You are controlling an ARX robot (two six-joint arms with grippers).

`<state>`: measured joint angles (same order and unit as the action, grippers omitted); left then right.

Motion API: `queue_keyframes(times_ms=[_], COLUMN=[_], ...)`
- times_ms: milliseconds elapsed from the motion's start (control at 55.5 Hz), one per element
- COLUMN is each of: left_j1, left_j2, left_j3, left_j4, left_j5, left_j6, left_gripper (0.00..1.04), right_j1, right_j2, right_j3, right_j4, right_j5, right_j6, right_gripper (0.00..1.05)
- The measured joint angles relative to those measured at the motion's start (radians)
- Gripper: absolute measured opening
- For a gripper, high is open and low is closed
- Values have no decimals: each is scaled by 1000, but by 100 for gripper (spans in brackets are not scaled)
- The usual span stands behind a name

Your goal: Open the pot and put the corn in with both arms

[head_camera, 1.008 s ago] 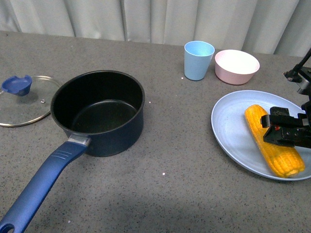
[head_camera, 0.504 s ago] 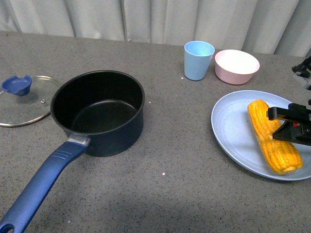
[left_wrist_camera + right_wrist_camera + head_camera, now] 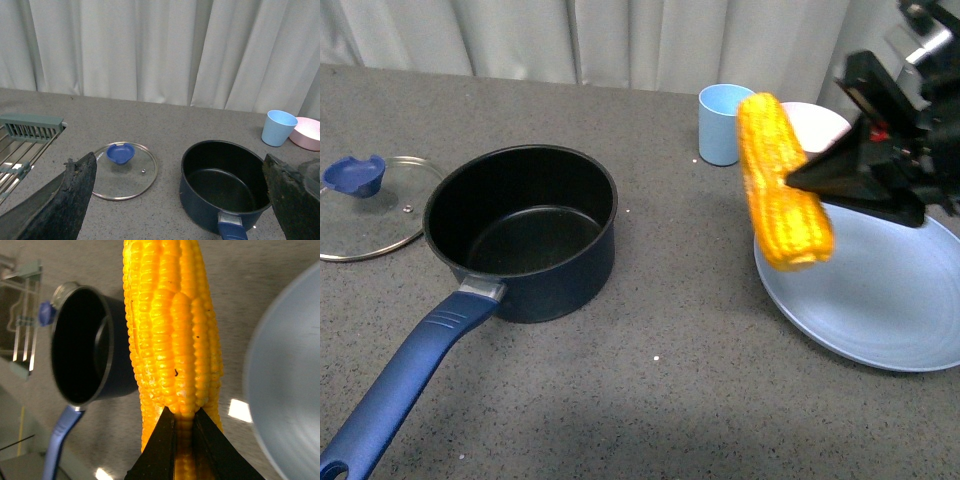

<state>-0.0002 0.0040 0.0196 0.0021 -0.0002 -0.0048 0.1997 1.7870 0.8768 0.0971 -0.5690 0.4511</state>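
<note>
Front view: the lid is already off, lying flat at nine o'clock of the pot, so the opening looks done. The right gripper pinches the corn in the air at the pot's three o'clock, over the ten o'clock rim of the plate. The left gripper gapes wide, empty. Left, I judge: carry the corn over the pot and release it.

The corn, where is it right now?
In the front view, the corn hangs in the air on the right, pinched by the right gripper, by the left edge of the blue plate and right of the open pot.
</note>
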Motion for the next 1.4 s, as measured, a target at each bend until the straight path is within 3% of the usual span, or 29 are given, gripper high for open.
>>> queue_keyframes(times_ms=[234, 414, 918, 1026, 1153, 1297, 1405], left_j1=[0, 0, 0, 0, 0, 0, 0], left_j2=[0, 0, 0, 0, 0, 0, 0], left_j3=[0, 0, 0, 0, 0, 0, 0], left_j4=[0, 0, 0, 0, 0, 0, 0], left_j5=[0, 0, 0, 0, 0, 0, 0], left_j6=[0, 0, 0, 0, 0, 0, 0], left_gripper=[98, 98, 98, 98, 98, 98, 98], right_j1=[150, 236, 310, 311, 311, 308, 300], right_j2=[126, 258, 407, 412, 412, 412, 381], right_j3=[182, 341, 592, 600, 600, 599, 550], right_j4=[25, -31, -171, -184, -189, -173, -107], right_j5=[-68, -74, -60, -55, -50, -27, 44], right_j6=[117, 124, 102, 101, 101, 99, 93], right_gripper=[4, 4, 5, 26, 57, 80, 98])
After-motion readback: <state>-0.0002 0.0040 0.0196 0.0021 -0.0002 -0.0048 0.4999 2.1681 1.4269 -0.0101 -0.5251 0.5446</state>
